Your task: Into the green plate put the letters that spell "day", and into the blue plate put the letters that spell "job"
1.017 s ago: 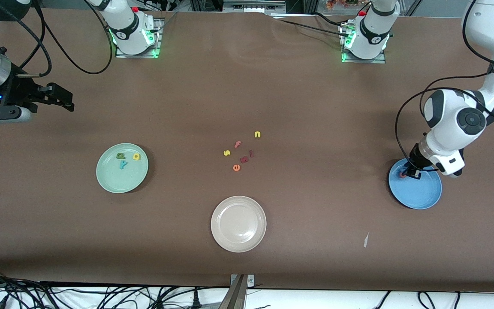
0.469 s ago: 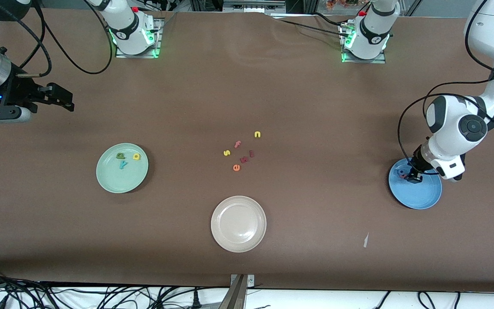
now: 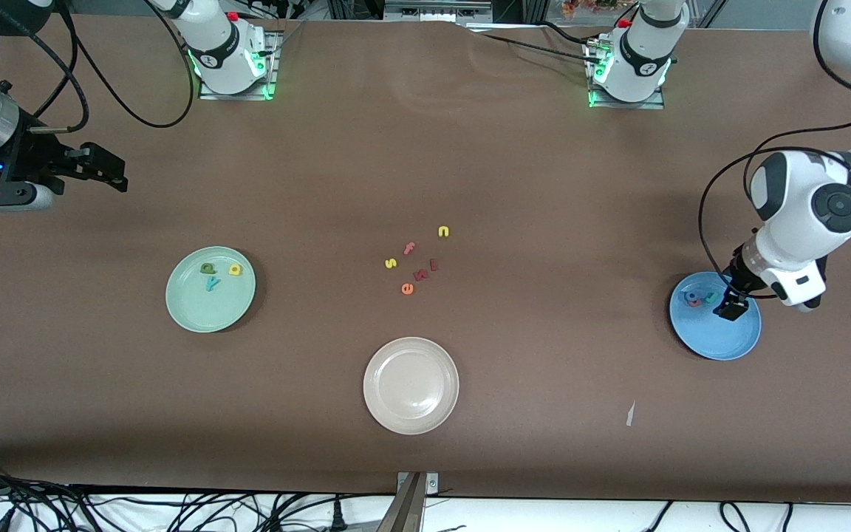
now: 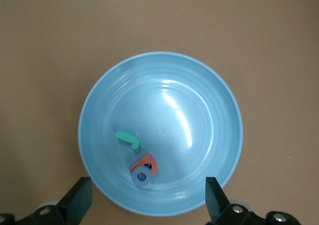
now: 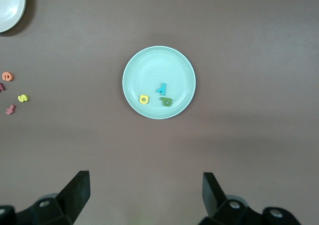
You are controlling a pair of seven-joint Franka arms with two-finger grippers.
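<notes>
Over the blue plate, at the left arm's end of the table, you see the left gripper hanging with its jaws wide apart and nothing between them. Inside the plate lie the teal j, the coral-red b and the blue o; the o overlaps the b and hides part of it. From the front these three are too small to read. Up at the right arm's end, the right gripper waits in the air, jaws spread and empty. Its wrist view shows the green plate holding the dark green d, yellow a and teal y, apart from one another. Between the plates you have bare brown table; mid-table sit the loose leftover letters, and nearer the front camera the beige plate.
</notes>
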